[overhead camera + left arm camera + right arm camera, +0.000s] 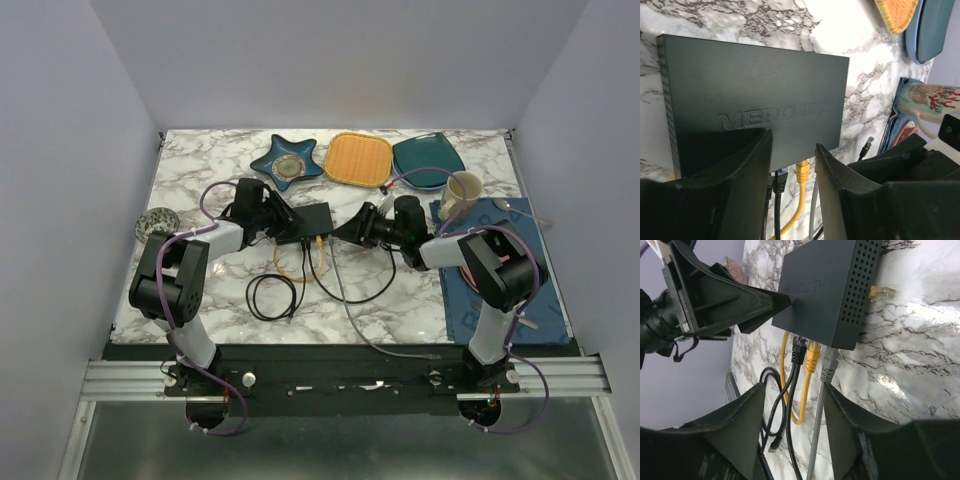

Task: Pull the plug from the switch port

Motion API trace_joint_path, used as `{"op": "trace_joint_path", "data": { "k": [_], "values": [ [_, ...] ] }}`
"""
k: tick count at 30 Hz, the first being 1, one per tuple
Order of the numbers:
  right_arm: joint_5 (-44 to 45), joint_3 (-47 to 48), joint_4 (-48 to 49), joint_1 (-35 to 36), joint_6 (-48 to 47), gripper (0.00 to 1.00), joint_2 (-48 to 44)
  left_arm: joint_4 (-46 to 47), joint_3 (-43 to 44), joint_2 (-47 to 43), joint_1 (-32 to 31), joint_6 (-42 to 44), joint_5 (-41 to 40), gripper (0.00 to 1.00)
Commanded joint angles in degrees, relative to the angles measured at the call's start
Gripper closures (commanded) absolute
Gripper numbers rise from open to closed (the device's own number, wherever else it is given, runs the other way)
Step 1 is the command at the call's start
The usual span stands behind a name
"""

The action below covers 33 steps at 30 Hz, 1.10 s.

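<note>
Switch: the switch (306,220) lies flat in the middle of the marble surface (205,180), between the two arms, lid up and ports along its near long edge.
Plugs: four sit side by side in that edge: two black plugs (798,352), yellow plug (813,356) and grey plug (829,366).
Left jaws: parted over the port edge. One finger (740,170) lies across the lid, its tip touching it, and nothing is clamped between them.
Right jaws: parted, facing the ports from the near side. All four leads pass through the gap, and the fingers (747,425) touch no plug.
In the way: the plugs crowd close together, and the left finger covers the near part of the lid right above them.
Around: a black cable coil (272,297) and a yellow cable loop (295,264) lie just in front of the switch, and a grey cable (372,338) runs to the near edge. Star dish (287,163), orange plate (359,158) and teal plate (425,160) line the far side. At the right are a cup (463,192), a spoon (512,207) and a blue mat (500,300), and a round metal piece (155,222) sits at the left.
Loose ends: a yellow connector (882,291) lies unplugged beside the vented side.
Hard to make out: from above, the ports look too small — their number cannot be told. In the left wrist view the grey plug is hidden.
</note>
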Motion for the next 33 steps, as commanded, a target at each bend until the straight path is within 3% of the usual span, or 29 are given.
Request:
{"op": "trace_joint_path", "data": {
  "k": [1,8,17,33],
  "values": [
    [-0.2,4.1,-1.9,-0.2,-1.9,0.46,1.3,-1.5,0.5,2.0,0.3,0.4,-1.1,0.51],
    [3.0,8.3,-13.5,-0.2,-6.0,0.55,3.1,-1.9,0.0,3.8,0.4,-0.1,-1.1,0.52],
    [5.4,10.5,-21.5,-0.2,-7.9,0.50,5.2,-4.7,-0.2,4.8,0.9,-0.5,-3.0,0.52],
    [1.4,13.2,-18.0,-0.2,-4.6,0.47,9.7,-5.1,-0.6,5.3,0.9,-1.1,-3.1,0.52]
  ]
}}
